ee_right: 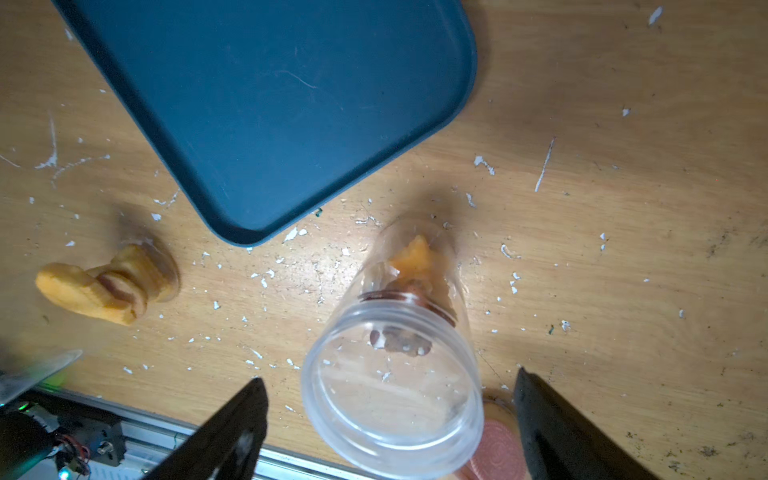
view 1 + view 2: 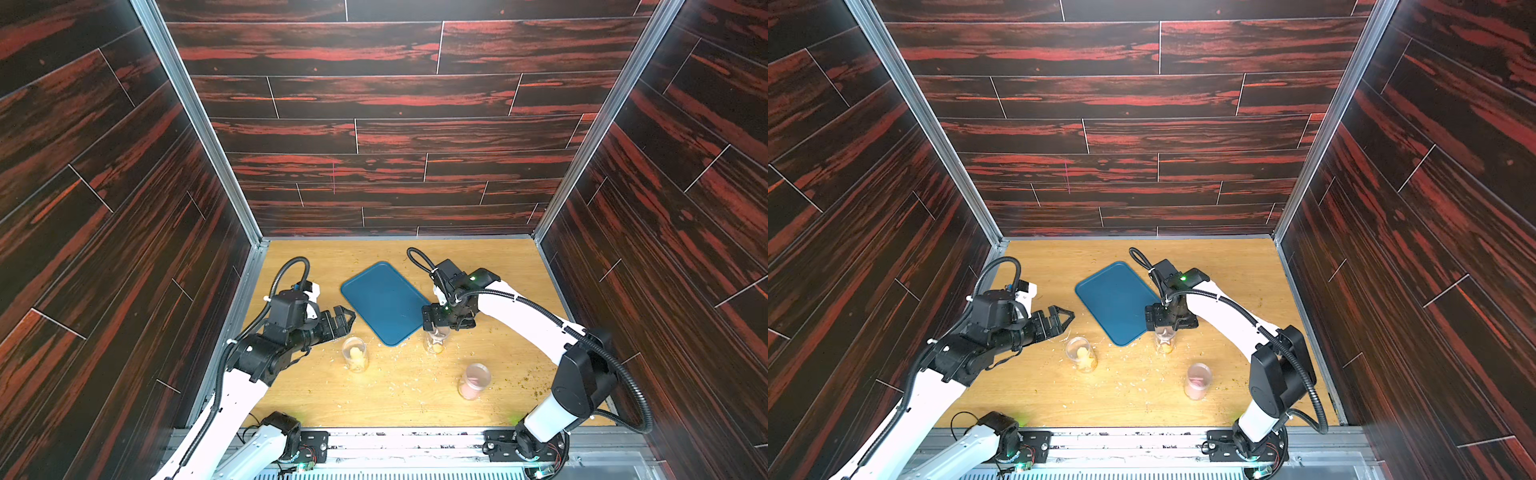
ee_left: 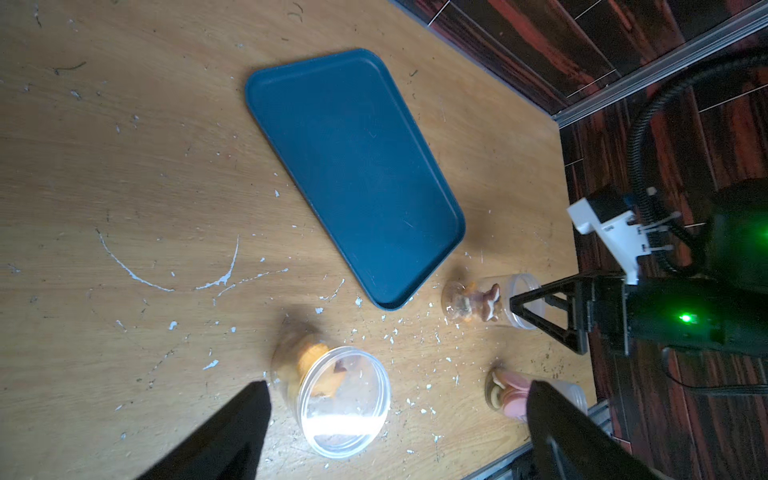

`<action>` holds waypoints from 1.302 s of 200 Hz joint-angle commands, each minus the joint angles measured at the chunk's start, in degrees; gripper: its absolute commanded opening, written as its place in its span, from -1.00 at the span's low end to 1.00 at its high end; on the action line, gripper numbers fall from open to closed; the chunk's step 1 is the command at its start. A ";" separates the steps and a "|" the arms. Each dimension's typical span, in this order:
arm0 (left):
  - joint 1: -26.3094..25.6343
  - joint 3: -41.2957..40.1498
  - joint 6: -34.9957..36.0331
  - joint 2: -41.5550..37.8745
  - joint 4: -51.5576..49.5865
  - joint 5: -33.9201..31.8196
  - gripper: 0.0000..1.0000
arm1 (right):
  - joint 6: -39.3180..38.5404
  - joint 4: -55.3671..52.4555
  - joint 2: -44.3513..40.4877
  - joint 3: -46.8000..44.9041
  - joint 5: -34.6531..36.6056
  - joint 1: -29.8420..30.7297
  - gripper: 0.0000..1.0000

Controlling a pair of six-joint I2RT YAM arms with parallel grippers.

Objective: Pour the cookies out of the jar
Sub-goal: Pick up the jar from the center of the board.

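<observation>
Littering table [image 1: 665, 124] by jar [image 1: 390, 395]: white flecks [image 1: 291, 235]; dk-red walls [image 2: 374, 124].

no text, label or number is legible anywhere.

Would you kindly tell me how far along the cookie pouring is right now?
Done: nothing poured; the blue tray is bare. In hand: the right end effector is open at the top of the jar beside the tray, one jaw on each side, not gripping it. The left end effector is open and empty. Left: grip the jar and tip out the cookies inside.
</observation>
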 commanded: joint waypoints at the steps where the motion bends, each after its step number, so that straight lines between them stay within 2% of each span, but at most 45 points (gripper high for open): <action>1: -0.16 -0.73 -1.44 -0.33 -0.71 -0.78 0.99 | -0.08 -0.30 2.43 0.51 -0.35 0.18 0.87; 53: -0.15 -0.65 -1.74 -0.54 -1.22 -1.00 1.00 | -0.49 -0.44 3.89 0.24 -0.10 0.21 0.75; 156: -0.16 -1.75 -3.06 -2.60 -1.84 -1.39 1.00 | -0.35 -0.47 6.15 -1.01 1.54 2.03 0.76; 211: -0.14 -2.07 -3.35 -3.05 -1.75 -1.39 0.99 | -0.53 -0.70 6.01 -1.78 2.45 2.08 0.44; 260: -0.08 -2.26 -3.33 -4.13 -2.69 -1.76 1.00 | -0.13 -1.61 3.27 -1.58 2.49 2.05 0.36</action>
